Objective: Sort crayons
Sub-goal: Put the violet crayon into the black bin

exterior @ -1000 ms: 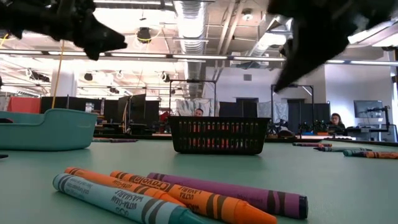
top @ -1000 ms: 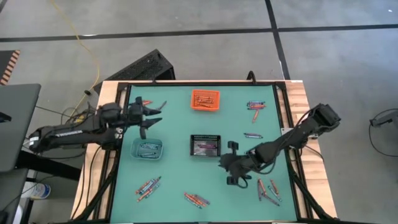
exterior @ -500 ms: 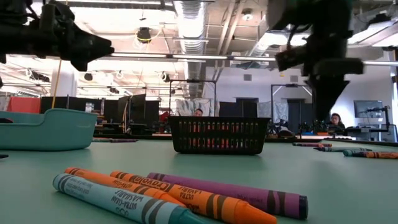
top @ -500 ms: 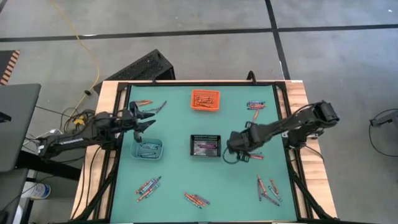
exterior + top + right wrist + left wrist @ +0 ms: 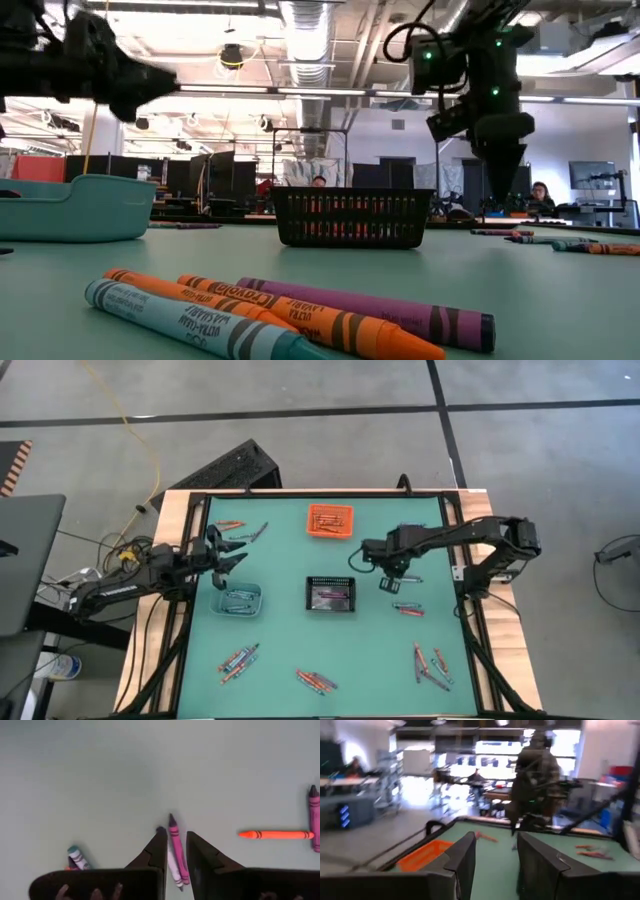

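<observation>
Green mat strewn with crayons before a workshop; both jaws released, empty.

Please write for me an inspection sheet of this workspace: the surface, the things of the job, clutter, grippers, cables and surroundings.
Surface: green table mat inside a wooden frame.
Job's things: crayons lie in loose groups near the table edges, for example one group at the front left; more lie in the orange bin, black basket and teal bin.
Clutter: nothing seen.
Grippers: left gripper hangs open above the table's left side, empty. Right gripper points down right of the basket, over a purple crayon; fingers slightly apart, holding nothing.
Cables: yellow cable on the floor; a tangle beside the left arm's base.
Surroundings: concrete floor; people sit at desks beyond the table.
</observation>
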